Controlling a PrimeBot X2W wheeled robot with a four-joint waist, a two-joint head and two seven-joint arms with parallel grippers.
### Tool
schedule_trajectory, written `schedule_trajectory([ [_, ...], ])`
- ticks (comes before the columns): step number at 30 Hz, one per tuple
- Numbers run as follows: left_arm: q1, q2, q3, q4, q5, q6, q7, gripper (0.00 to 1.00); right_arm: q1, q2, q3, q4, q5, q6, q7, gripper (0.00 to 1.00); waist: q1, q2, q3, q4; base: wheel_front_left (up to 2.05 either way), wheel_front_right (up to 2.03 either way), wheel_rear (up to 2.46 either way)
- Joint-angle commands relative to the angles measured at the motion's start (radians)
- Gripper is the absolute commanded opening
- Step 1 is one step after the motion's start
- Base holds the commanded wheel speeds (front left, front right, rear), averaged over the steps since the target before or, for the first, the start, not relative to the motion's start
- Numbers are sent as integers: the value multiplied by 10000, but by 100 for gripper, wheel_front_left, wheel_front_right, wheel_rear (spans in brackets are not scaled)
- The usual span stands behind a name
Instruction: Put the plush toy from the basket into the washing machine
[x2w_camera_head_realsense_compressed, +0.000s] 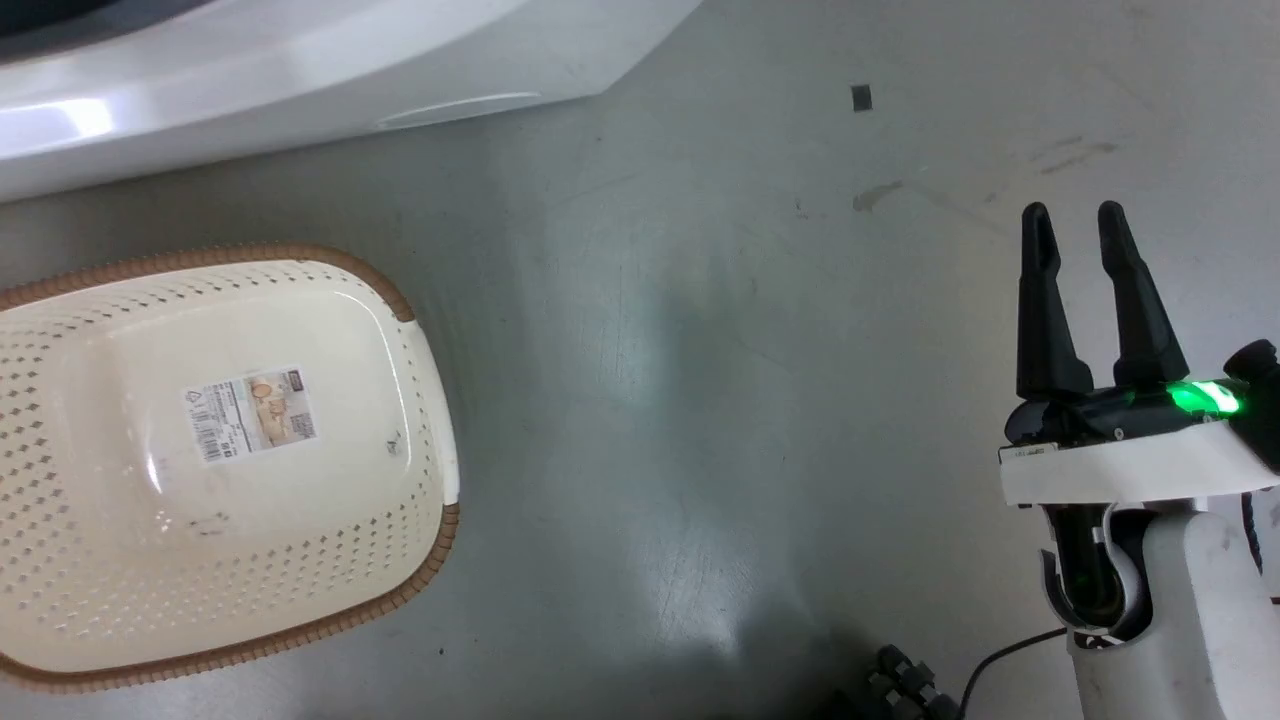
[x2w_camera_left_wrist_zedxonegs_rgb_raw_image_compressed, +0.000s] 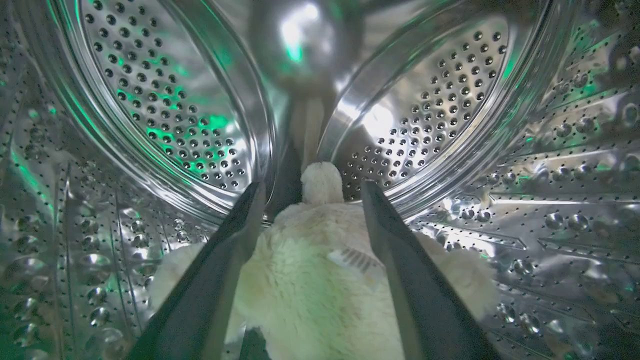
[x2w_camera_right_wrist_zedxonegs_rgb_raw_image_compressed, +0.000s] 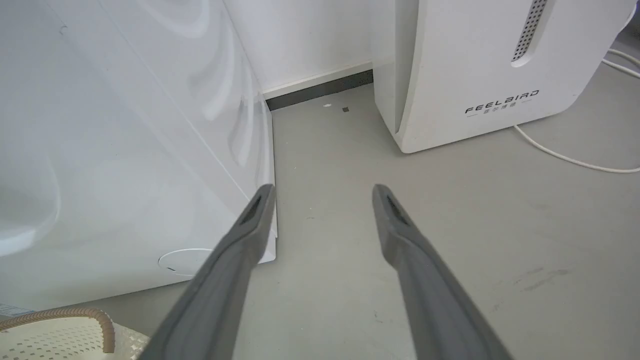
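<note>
Cream-beige shaggy plush toy (x2w_camera_left_wrist_zedxonegs_rgb_raw_image_compressed: 310, 280) lies inside the shiny perforated steel drum (x2w_camera_left_wrist_zedxonegs_rgb_raw_image_compressed: 425, 125) of the white washing machine (x2w_camera_head_realsense_compressed: 250, 80). It sits between the fingers of my left end effector (x2w_camera_left_wrist_zedxonegs_rgb_raw_image_compressed: 310, 192), which stand apart, unclamped. My right end effector (x2w_camera_head_realsense_compressed: 1075, 215) hangs over the grey floor (x2w_camera_head_realsense_compressed: 700, 400), fingers apart. The oval cream perforated basket (x2w_camera_head_realsense_compressed: 400, 300) sits near the machine.

Soft, even light fills the head view, leaving a pale sheen on the grey floor (x2w_camera_head_realsense_compressed: 700, 420), a bright glare patch on the white washing machine (x2w_camera_head_realsense_compressed: 80, 118) and a small green lamp (x2w_camera_head_realsense_compressed: 1205, 398) glowing at lower right. The left wrist view is dimmer: the steel drum (x2w_camera_left_wrist_zedxonegs_rgb_raw_image_compressed: 425, 115) throws white hot spots and green reflections and bends strongly toward the edges, while the plush toy (x2w_camera_left_wrist_zedxonegs_rgb_raw_image_compressed: 310, 280) near the lens looks soft. The right wrist view is bright, flat and clear.
</note>
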Motion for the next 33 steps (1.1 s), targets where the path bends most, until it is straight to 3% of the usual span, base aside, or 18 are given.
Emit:
schedule_trajectory([
  [1,439,-99,158,-54,-110,-4,-41,100,-44,-6,-42,44,-75,-7,-46,100,0,0,-230,125,0,0,0],
  [12,2663,-777,888,-550,-411,-92,-41,100,256,-6,-69,280,-441,-7,-46,100,0,0,-1476,644,0,0,0],
  [18,4161,-1427,1365,-1176,-478,-152,-42,100,543,-6,-19,381,-643,-7,-46,100,0,0,-2401,973,0,0,0],
  [33,7862,-2822,2072,-3599,400,-308,-42,100,1482,-6,51,217,-1392,-7,-46,100,0,0,-4563,1809,0,0,0],
])
